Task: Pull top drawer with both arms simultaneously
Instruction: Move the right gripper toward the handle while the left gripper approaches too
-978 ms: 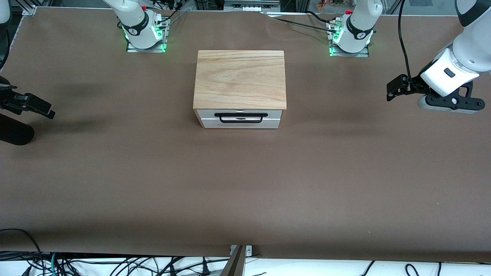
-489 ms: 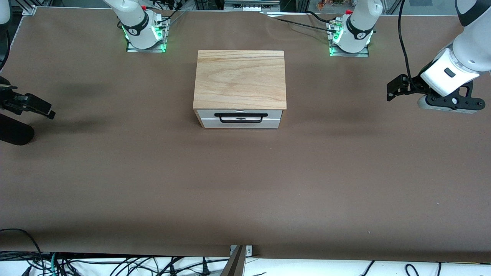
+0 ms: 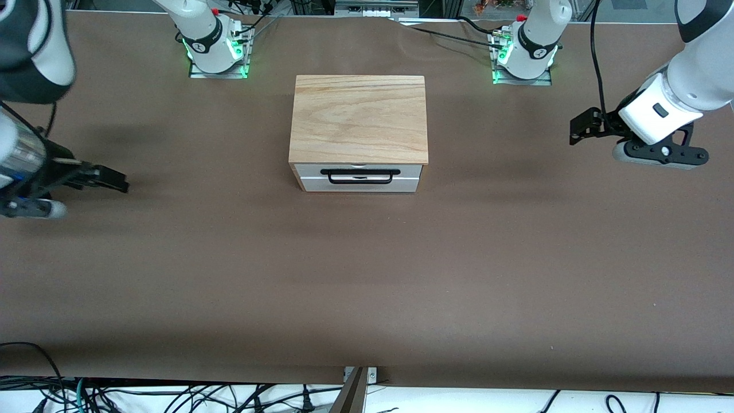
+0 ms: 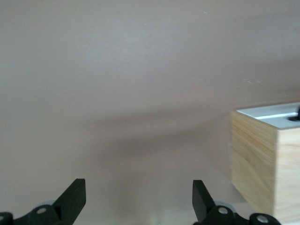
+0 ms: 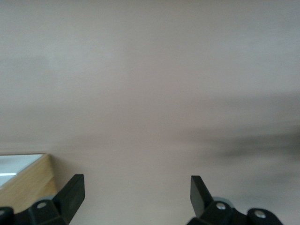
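Front view: at centre frame, slightly above the middle, a cabinet with a pale wood-grain top board [image 3: 359, 118] on the brown table [image 3: 367, 275]; under the board's lower edge, the top drawer [image 3: 359, 177], white-grey front flush with the cabinet, fully shut, black wire handle [image 3: 359, 176] untouched. At the right edge, upper third, the left gripper [image 3: 580, 127] over bare table toward the left arm's end, well apart from the cabinet, pointing toward it. At the left edge, just above mid-height, the right gripper [image 3: 112, 179] over bare table toward the right arm's end, also aimed at the cabinet and well apart from it. 2 arm bases with green lights along the top edge, 1 at either side of the cabinet. Left wrist view: 2 black fingers [image 4: 72, 199] low in the frame, spread wide with empty table between them, holding nothing; at lower right, a wood side of the cabinet [image 4: 265, 161] with a strip of the white-grey front. Right wrist view: 2 black fingers [image 5: 70, 193] low in the frame, likewise spread wide and empty; at lower left, a corner of the cabinet [image 5: 26, 183], wood edge and pale front.
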